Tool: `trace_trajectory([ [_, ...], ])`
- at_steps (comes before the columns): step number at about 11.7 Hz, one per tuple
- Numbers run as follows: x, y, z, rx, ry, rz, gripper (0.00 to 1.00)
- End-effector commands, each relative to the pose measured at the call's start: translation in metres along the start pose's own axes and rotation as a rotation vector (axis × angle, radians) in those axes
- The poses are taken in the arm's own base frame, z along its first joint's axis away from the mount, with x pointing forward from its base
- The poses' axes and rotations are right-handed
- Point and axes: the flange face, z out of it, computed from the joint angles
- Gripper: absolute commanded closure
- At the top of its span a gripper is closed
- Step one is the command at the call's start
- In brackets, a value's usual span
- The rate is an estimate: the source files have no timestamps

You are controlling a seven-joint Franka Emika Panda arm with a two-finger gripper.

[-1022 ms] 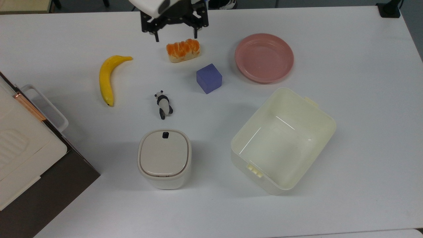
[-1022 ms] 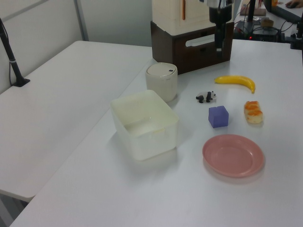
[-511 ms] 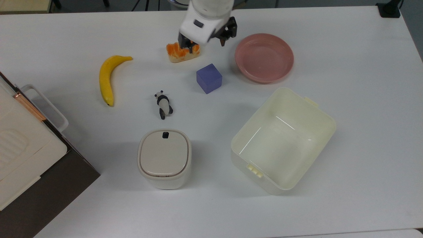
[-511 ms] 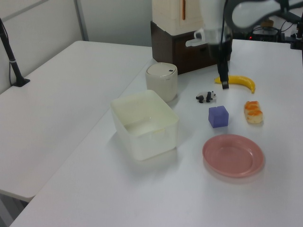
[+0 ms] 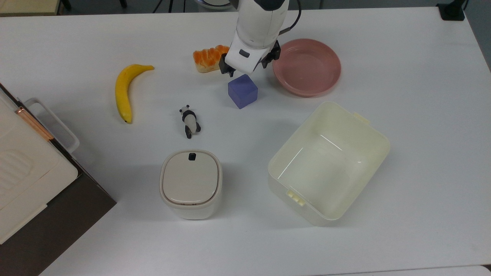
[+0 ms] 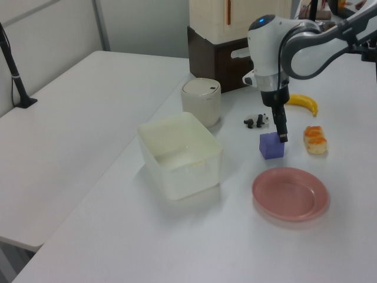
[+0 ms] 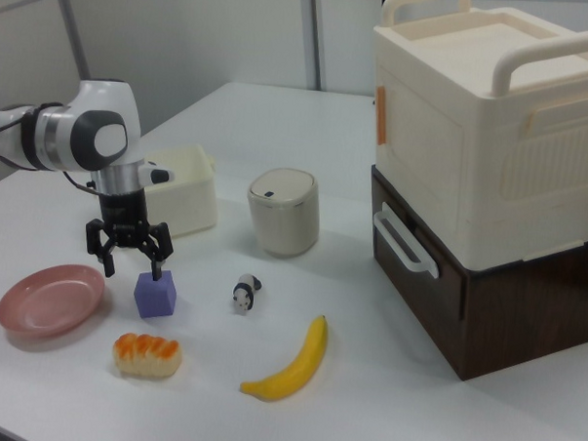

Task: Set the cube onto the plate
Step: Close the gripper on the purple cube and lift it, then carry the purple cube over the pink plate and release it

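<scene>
The blue-purple cube [image 5: 242, 91] [image 6: 271, 145] [image 7: 155, 294] rests on the white table, a little to the top view's left of the pink plate [image 5: 307, 67] [image 6: 290, 193] [image 7: 48, 301]. The plate holds nothing. My gripper [image 5: 247, 69] [image 6: 282, 137] [image 7: 132, 264] hangs open just above the cube, set slightly toward the far edge of the cube in the top view. Its fingers [image 7: 158, 266] spread wider than the cube, with nothing between them. In the right view the fingertips sit just above the cube's top face.
An orange-topped bread piece [image 5: 209, 58] lies close to the gripper on the top view's left. A banana [image 5: 124, 90], a panda figure [image 5: 189, 121], a lidded bin [image 5: 191, 183] and a cream tub [image 5: 328, 163] stand around. Stacked boxes [image 7: 491, 171] occupy one table side.
The gripper has travelled from the table's far edge, past the bread piece, to just above the cube, and has come lower. The cube and the plate have not moved.
</scene>
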Motion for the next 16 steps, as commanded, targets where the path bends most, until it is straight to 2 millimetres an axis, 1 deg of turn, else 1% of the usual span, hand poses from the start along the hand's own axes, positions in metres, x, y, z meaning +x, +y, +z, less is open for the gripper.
trace_trajectory([
  [1, 0.014, 0.008, 0.022, -0.049, 0.024, -0.056, 0.0],
  [4, 0.023, 0.009, 0.037, -0.065, 0.027, -0.104, 0.01],
  [5, 0.026, 0.01, 0.041, -0.071, 0.026, -0.108, 0.18],
  [6, 0.028, 0.013, 0.039, -0.074, 0.03, -0.106, 0.48],
  [7, 0.028, 0.012, 0.036, -0.074, 0.033, -0.107, 0.67],
  [8, 0.025, 0.015, 0.031, -0.074, 0.034, -0.1, 0.77],
  [10, 0.022, 0.011, 0.024, -0.075, 0.037, -0.097, 0.77],
  [11, 0.015, 0.006, 0.016, -0.071, 0.015, -0.099, 0.77],
  [14, -0.007, -0.04, -0.028, -0.065, -0.033, -0.165, 0.77],
  [15, -0.013, -0.06, -0.04, -0.065, -0.043, -0.193, 0.76],
  [16, -0.019, -0.084, -0.043, -0.072, -0.057, -0.212, 0.75],
])
